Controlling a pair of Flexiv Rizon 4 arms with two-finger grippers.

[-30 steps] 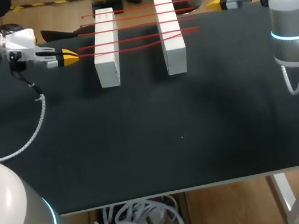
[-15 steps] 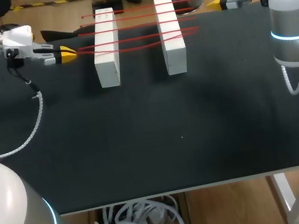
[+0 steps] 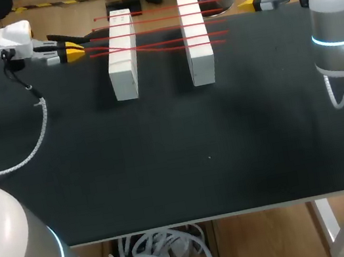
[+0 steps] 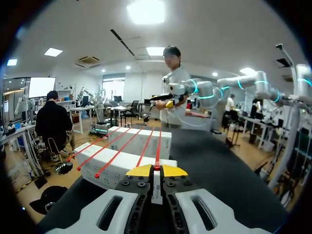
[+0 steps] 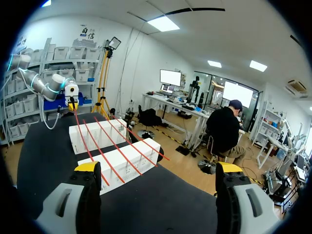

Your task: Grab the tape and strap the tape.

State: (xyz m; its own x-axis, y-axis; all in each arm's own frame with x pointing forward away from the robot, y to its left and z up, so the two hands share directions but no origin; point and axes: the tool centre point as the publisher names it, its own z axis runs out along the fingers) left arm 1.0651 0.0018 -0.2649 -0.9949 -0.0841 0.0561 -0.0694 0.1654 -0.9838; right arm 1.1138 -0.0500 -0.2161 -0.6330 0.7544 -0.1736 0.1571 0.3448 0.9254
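From above, a matte black table (image 3: 179,167) carries 2 white box-shaped blocks (image 3: 122,54) lying parallel near the far edge. Several thin red strands of tape (image 3: 155,30) stretch flat across the tops of both. The left gripper (image 3: 75,50) sits just beside the left block, its yellow tips pressed together on the end of 1 strand, which slants across the others. The right gripper (image 3: 248,2) hangs at the table's far right corner, apart from the blocks.

In the left wrist view, the 2 wedge-shaped yellow tips meet on the red strand, which runs taut ahead over both smooth blocks.

In the right wrist view, the fingers stand wide apart with nothing between them. The blocks and tape lie ahead on the table.
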